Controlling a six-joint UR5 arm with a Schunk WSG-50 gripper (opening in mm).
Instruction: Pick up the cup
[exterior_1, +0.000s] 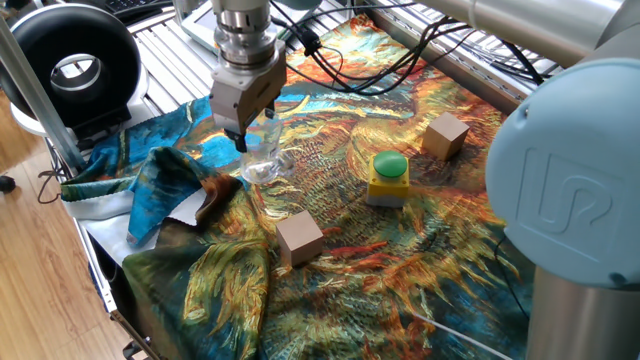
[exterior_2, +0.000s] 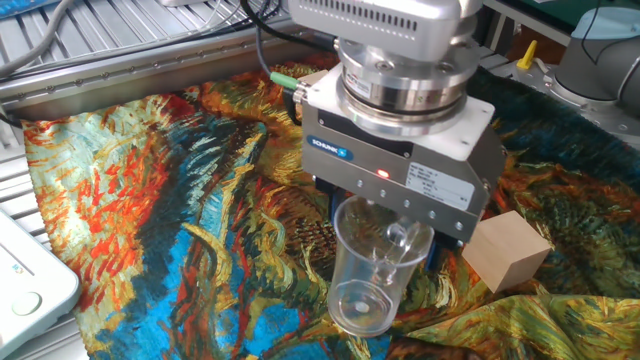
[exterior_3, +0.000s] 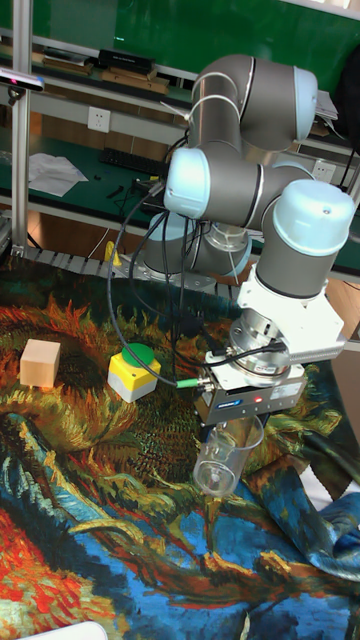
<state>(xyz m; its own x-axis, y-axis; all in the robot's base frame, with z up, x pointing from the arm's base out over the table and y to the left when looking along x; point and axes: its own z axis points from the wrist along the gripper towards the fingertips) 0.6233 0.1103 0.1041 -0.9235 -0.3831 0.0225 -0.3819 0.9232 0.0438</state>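
- Directly beneath the grey two-finger gripper (exterior_2: 400, 255), the small clear glass cup (exterior_2: 372, 270) hangs tilted, its rim pinched between the fingers.
- Nearby, a pale wooden cube (exterior_2: 505, 251) sits just beside it.
- Underneath, a colourful painted cloth (exterior_2: 150, 200) covers the table, bunched near one edge (exterior_1: 180, 185).
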